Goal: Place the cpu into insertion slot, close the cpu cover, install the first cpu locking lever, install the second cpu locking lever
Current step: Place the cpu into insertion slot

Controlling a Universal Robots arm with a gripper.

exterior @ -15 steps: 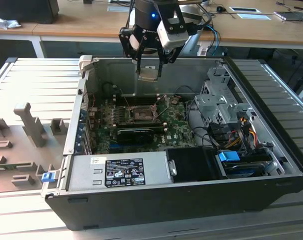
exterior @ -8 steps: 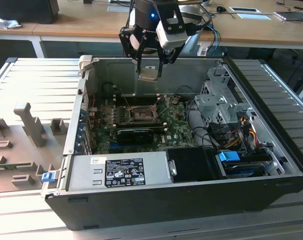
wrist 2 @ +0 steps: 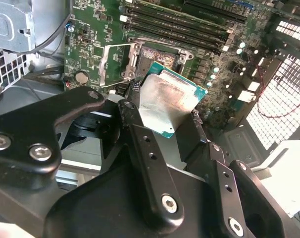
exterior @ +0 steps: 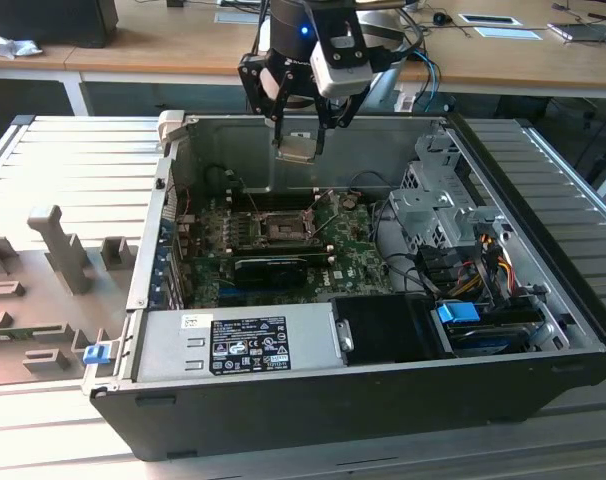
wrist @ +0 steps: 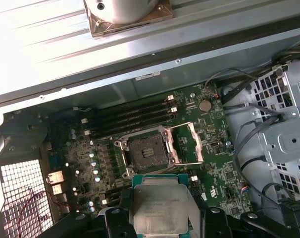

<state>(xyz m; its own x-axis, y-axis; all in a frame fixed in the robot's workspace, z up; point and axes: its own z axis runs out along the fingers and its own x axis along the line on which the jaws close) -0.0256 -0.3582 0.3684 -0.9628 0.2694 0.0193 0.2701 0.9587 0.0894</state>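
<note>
My gripper (exterior: 298, 138) hangs above the open computer case, shut on the cpu (exterior: 296, 150), a small flat square chip with a silver-grey top. Both wrist views show the cpu (wrist 2: 165, 104) (wrist: 160, 208) pinched by its edges between my black fingers (wrist 2: 135, 111), and it sits tilted in the second wrist view. On the green motherboard (exterior: 358, 245) below lies the insertion slot (exterior: 279, 228) (wrist 2: 155, 55) (wrist: 145, 151), a square black socket that is uncovered, with nothing in it. The cpu cover (wrist 2: 114, 63) (wrist: 187, 144), a thin silver frame, is swung open beside the slot.
A black finned card (exterior: 283, 265) lies just in front of the slot. Memory slots (wrist: 130, 116) run along its far side. A power supply (exterior: 238, 342) fills the case's front. A metal drive cage (exterior: 443, 200) and cables (exterior: 473, 270) are on the exterior view's right. Grey fixtures (exterior: 58, 250) stand outside.
</note>
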